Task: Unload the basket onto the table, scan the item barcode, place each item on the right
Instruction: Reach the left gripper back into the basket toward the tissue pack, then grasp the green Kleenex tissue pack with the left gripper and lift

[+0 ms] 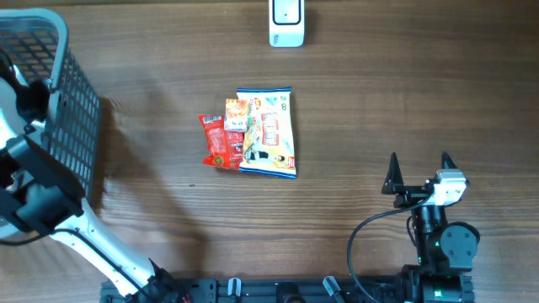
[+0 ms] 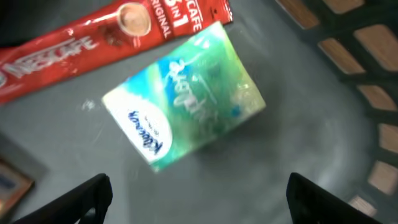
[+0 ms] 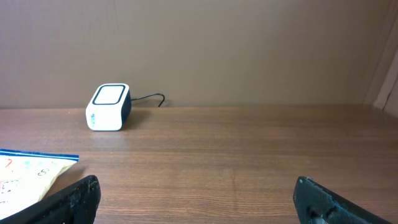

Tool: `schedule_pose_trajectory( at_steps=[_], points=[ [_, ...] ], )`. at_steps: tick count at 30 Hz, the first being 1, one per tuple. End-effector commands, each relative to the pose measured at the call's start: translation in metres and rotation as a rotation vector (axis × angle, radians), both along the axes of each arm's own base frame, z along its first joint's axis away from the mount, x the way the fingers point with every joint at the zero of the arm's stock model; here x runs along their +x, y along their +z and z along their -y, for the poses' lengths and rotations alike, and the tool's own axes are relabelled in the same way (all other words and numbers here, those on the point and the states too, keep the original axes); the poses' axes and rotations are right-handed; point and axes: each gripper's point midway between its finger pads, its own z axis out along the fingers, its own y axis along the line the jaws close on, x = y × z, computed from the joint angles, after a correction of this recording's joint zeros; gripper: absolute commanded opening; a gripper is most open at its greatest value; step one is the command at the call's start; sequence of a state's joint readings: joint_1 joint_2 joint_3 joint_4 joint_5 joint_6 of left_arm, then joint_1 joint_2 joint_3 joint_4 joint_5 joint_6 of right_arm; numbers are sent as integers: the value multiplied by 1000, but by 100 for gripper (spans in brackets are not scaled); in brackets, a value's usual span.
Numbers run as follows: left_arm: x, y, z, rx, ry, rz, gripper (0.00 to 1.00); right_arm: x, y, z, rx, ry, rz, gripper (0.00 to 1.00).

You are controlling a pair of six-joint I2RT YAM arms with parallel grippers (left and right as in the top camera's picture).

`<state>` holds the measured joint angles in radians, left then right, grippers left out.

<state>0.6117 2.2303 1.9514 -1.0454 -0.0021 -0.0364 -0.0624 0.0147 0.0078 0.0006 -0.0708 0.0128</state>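
**Item in hand: tissue pack** [image 2: 186, 102]. Soft green-and-blue pack lying flat on the floor of the wire basket [image 1: 77, 101], which stands at the far left corner of the table [image 1: 421, 84]. A red coffee sachet [image 2: 93, 37] lies just beside it, toward the top edge of the left wrist view; whether the two touch cannot be told.

**Left gripper** [image 2: 199, 186]. Down inside the basket, fingers spread wide and grasping nothing. The tissue pack lies just ahead of the fingertips, within the span between them. Its long axis runs on a slant, from the lower left to the upper right of the wrist view, so it lies neither along nor square across the gap. Judged: the wrist needs a turn before the fingers can close across the pack's short side. No barcode shows on the upward face.

**Right gripper** [image 1: 418, 164]. Near the front right corner, released and empty, pointing toward the far edge. It is well apart from the basket, so the left arm is much the nearer.

**Scanner** [image 1: 286, 23]. Small white box at the middle of the far edge, well apart from the basket.

**Other stock.** A pale snack bag [image 1: 269, 135] and a red packet [image 1: 219, 143] lie touching at the table's centre.
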Motion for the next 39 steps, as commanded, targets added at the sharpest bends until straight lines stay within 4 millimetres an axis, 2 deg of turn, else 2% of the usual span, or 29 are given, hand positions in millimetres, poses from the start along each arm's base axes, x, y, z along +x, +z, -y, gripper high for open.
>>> schedule_pose_trajectory(
  at_steps=[1,8,12,17,19,23,27,29,33,35,39],
  points=[
    [1,-19,-7,25,-77,-32,86,0,0,0,-11,4,5,100],
    [8,-30,-11,43,-139,-31,85,0,0,0,-10,4,5,100],
    [13,-35,-5,8,-167,-11,68,0,0,0,-11,4,5,100],
    [14,-50,3,-48,-176,-10,59,0,0,0,-11,4,5,100],
    [13,-53,4,-52,-176,-16,46,0,0,0,-11,4,5,100],
    [10,-53,6,-61,-175,-26,4,0,0,0,-11,4,5,100],
    [4,-52,10,-76,-174,-50,4,0,0,0,-11,4,5,100],
    [2,-46,11,-77,-173,-50,4,0,0,0,-11,4,5,100],
    [0,-15,12,-53,-167,-20,4,0,0,0,-11,4,5,100],
    [0,8,12,-28,-165,11,4,0,0,0,-11,4,5,100],
    [0,72,12,39,-89,130,4,0,0,0,-11,4,5,100]
  ],
)
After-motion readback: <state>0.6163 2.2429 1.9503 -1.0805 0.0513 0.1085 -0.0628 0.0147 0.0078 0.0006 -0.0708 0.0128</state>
